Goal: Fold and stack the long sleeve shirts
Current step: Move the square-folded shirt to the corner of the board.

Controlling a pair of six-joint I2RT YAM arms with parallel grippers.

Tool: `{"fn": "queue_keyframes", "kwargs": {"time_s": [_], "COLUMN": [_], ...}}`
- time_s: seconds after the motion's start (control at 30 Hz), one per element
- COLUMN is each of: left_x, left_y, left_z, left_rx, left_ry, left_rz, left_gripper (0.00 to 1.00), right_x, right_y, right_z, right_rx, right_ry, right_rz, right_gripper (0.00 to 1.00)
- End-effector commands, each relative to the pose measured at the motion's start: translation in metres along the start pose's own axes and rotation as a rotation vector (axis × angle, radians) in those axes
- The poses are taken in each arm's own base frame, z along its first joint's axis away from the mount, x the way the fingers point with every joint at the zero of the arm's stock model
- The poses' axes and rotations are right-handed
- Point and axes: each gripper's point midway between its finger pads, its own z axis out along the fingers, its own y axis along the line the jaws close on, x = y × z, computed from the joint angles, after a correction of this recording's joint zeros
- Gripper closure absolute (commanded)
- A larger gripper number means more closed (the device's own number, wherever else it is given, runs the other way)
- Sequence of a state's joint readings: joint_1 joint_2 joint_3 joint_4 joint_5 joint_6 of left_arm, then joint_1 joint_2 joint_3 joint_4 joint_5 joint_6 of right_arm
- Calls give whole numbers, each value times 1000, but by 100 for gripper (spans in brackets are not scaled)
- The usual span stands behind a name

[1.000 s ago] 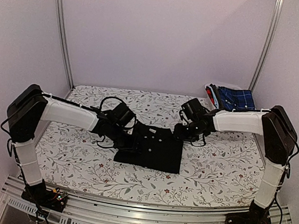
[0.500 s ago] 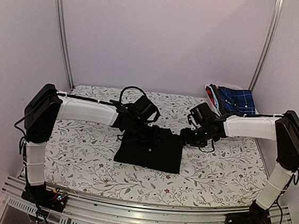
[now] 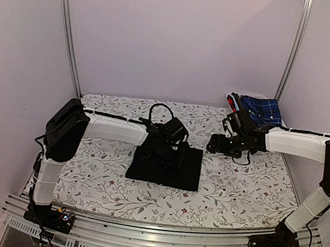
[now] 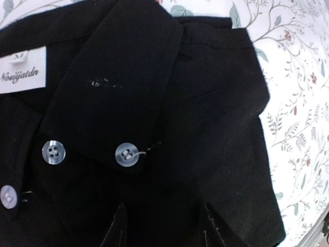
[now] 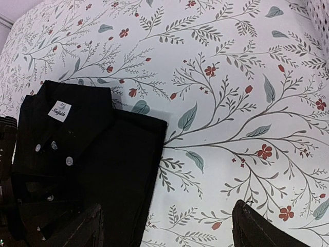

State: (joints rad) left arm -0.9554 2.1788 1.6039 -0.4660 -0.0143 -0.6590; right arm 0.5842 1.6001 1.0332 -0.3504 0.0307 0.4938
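The folded shirt [image 3: 165,166] lies flat on the counter [image 3: 235,190], directly beneath the left fingers [image 4: 117,229]. In the left wrist view, its collar and neck label are ahead and to the left of those fingers, and its side edge is just to their right. The right fingers [image 5: 257,229] hang over bare counter, with the folded shirt ahead and to their left. The basket [image 3: 245,94], holding other shirts [image 3: 260,109], stands beyond the right fingers at the counter's far right corner.

Folded black shirt [image 5: 115,170] on floral cloth [image 5: 231,92]
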Motion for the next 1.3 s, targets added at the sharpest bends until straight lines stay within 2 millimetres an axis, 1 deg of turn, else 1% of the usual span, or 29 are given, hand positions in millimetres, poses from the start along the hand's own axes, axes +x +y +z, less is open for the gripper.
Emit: {"fn": "queue_keyframes", "kwargs": {"time_s": [0.0, 0.1, 0.23, 0.3, 0.47, 0.5, 0.53, 0.7, 0.77, 0.83, 0.93, 1.0, 1.13, 1.2, 1.27], "left_x": [26, 43, 63, 70, 100, 108, 122, 155, 162, 165, 155, 143, 113, 104, 102], "left_y": [15, 29, 52, 66, 110, 119, 132, 179, 193, 206, 205, 196, 167, 148, 128], "left_z": [15, 17, 7, -6, -35, -42, -48, -86, -101, -115, -131, -139, -155, -158, -154], "left_rx": [-68, -105, -147, -164, -209, -219, -239, -272, -270, -273, -256, -231, -211, -190, -157], "left_ry": [69, 101, 125, 122, 133, 138, 155, 157, 149, 140, 97, 73, 27, 21, 40], "left_rz": [-1, -18, -53, -83, -176, -197, -218, -333, -369, -398, -385, -378, -322, -297, -278], "left_gripper": [53, 53, 53, 53, 53, 53, 53, 53, 53, 52, 50, 49, 47, 47, 48], "right_x": [-7, -7, -8, -9, -13, -14, -15, -20, -20, -21, -22, -23, -22, -21, -21], "right_y": [-2, 0, 2, 3, 7, 8, 13, 23, 25, 27, 28, 29, 28, 28, 28], "right_z": [-9, -8, -7, -6, -1, 0, 0, 4, 6, 7, 7, 7, 4, 3, 1], "right_rx": [-7, -20, -29, -33, -41, -42, -66, -101, -112, -120, -121, -126, -126, -126, -129], "right_ry": [-35, -40, -42, -45, -45, -46, -40, -38, -34, -35, -35, -35, -34, -33, -32], "right_rz": [-5, -6, -10, -15, -32, -37, -39, -49, -52, -55, -59, -63, -70, -74, -78], "right_gripper": [15, 14, 13, 13, 11, 10, 10, 8, 7, 1, 1, 1, 1, 1, 1]}}
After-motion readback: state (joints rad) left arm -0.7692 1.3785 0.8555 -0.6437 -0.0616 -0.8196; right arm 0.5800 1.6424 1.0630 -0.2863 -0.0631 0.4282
